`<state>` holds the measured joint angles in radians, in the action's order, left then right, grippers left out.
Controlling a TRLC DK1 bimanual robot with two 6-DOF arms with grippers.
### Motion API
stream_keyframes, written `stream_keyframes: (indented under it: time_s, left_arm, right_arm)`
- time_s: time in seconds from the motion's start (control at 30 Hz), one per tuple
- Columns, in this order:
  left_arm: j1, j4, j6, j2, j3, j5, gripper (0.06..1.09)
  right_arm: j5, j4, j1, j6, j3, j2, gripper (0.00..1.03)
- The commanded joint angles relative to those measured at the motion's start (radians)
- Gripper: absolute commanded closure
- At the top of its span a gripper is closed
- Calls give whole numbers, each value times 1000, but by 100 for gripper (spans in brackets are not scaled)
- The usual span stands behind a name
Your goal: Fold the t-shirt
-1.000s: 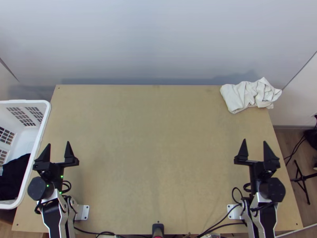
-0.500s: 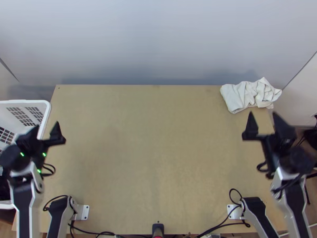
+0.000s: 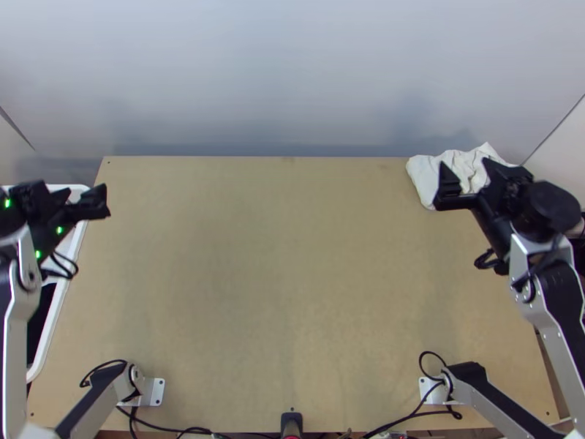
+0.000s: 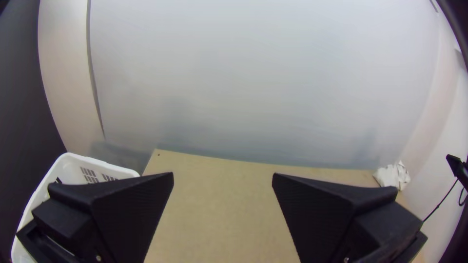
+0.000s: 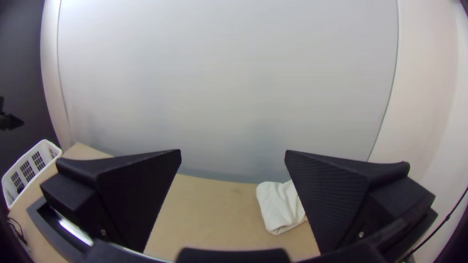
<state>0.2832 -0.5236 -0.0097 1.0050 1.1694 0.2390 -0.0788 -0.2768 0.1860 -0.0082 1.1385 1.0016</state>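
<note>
Cables [image 3: 409, 415] run along the near edge of the desk [image 3: 292, 293], by the arm mounts [image 3: 152, 392]. White basket [image 3: 40, 360] sits beside the desk's left edge, dark cloth [image 3: 38, 318] inside; right wrist view shows its slotted side. Left gripper [image 3: 69, 188]: fingers wide, nothing between them, up near basket and left edge. Right gripper [image 3: 465, 164]: also wide and empty, overlapping the t-shirt in top view; right wrist view puts the shirt beyond the fingers. White t-shirt [image 3: 424, 174] lies bunched at the far right corner, one part flatter. Pale wall [image 3: 256, 73] behind. Right wrist view shows a thin black rod [image 5: 442, 225] off to the side.
</note>
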Motion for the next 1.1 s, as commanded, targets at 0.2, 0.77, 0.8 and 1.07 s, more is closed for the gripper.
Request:
stream_keyframes:
  time_s: [0.2, 0.77, 0.8, 1.07]
  left_arm:
    - [8, -39, -41, 264, 205, -211, 10]
    - [524, -56, 159, 512, 211, -211, 10]
    - [547, -53, 180, 538, 213, -211, 10]
    - [702, -13, 257, 758, 256, -211, 10]
  right_arm:
    - [70, -160, 165, 37, 162, 178, 4]
    - [113, -251, 468, 11, 248, 354, 4]
    - [113, -243, 469, 10, 245, 356, 4]
    - [113, -242, 484, 19, 231, 359, 4]
